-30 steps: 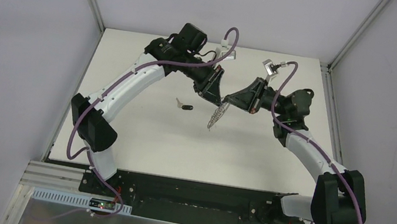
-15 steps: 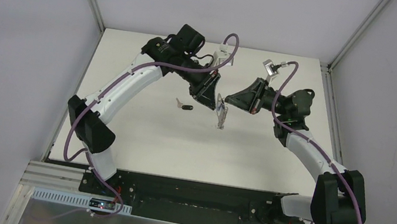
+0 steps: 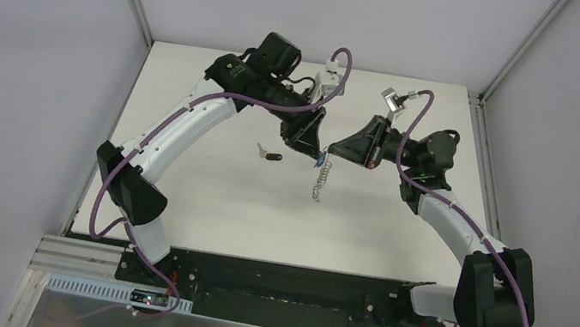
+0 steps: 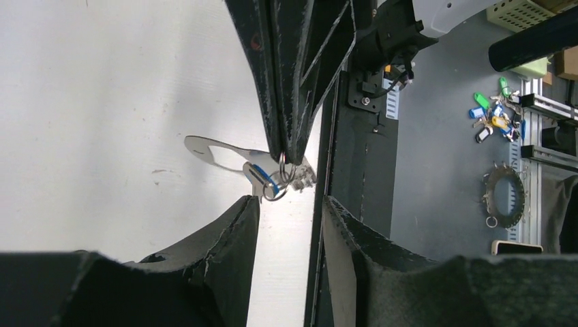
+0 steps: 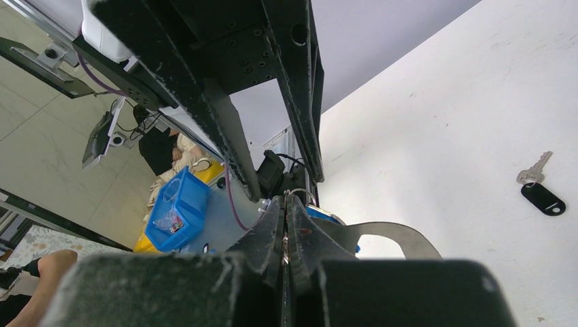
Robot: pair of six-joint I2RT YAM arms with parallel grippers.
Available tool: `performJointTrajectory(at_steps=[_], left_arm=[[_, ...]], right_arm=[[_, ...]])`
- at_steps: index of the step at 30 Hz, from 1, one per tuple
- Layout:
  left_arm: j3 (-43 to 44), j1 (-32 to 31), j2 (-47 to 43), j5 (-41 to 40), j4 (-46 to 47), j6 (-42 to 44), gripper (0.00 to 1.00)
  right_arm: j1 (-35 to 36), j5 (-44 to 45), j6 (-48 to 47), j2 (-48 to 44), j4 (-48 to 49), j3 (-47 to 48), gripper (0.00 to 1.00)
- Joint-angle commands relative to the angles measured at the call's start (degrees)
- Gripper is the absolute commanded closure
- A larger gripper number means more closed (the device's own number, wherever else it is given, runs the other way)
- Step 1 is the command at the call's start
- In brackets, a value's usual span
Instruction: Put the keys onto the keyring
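The right gripper has its fingers pressed together on a small wire ring at the top of the keyring, so the pale loop hangs from that pinch above the table, its long axis pointing down with the row of clips trailing below. The key with the blue tag sits right at the pinch, touching the keyring; it looks already hooked on, though the pictures do not show whether the pinched ring belongs to that key or is one of the clips. The left gripper stands just beside the top of the keyring with its fingers spread and nothing between them, its tips facing the right gripper's tips. The black-headed key lies flat on the table, well apart from the keyring, on the left arm's side of it. Its long axis runs roughly across the table, with the head toward the keyring and the blade pointing away. The left gripper is the nearer of the two to that key and the free one, so fetching it most likely falls to that arm, reaching down and away from the keyring. No brand, label or writing can be read on the keys, the tag or the keyring.
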Motion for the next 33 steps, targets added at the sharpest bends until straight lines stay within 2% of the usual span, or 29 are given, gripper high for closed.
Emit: performJointTrajectory(at_steps=[1, 9, 18, 27, 29, 31, 33], left_arm=[[2.2, -1.4, -1.4, -0.7, 3.1, 1.6, 0.59], [0.9, -2.3, -0.5, 0.1, 4.9, 0.9, 0.60], [-5.0, -2.7, -1.5, 1.1, 10.2, -3.2, 0.76], [-7.4, -2.6, -2.4, 0.9, 13.4, -7.0, 0.85], [-7.4, -2.6, -2.6, 0.7, 13.7, -7.5, 0.90], [-7.2, -2.6, -2.7, 0.1, 13.5, -8.1, 0.99], [-6.5, -2.6, -2.6, -0.8, 12.3, -8.8, 1.00]], right_arm=[[0.4, -1.3, 0.5, -0.4, 4.2, 0.9, 1.00], [0.5, -1.4, 0.6, -0.3, 4.2, 1.0, 1.00], [0.3, -0.2, 0.8, 0.5, 4.2, 0.9, 1.00], [-0.6, 0.3, 0.4, 0.3, 4.2, 0.1, 1.00], [-0.7, 0.3, 0.2, 0.2, 4.2, -0.1, 1.00], [-0.8, 0.3, -0.4, 0.2, 4.2, -0.4, 1.00], [-0.8, 0.0, -1.1, 0.0, 3.9, -0.6, 1.00]])
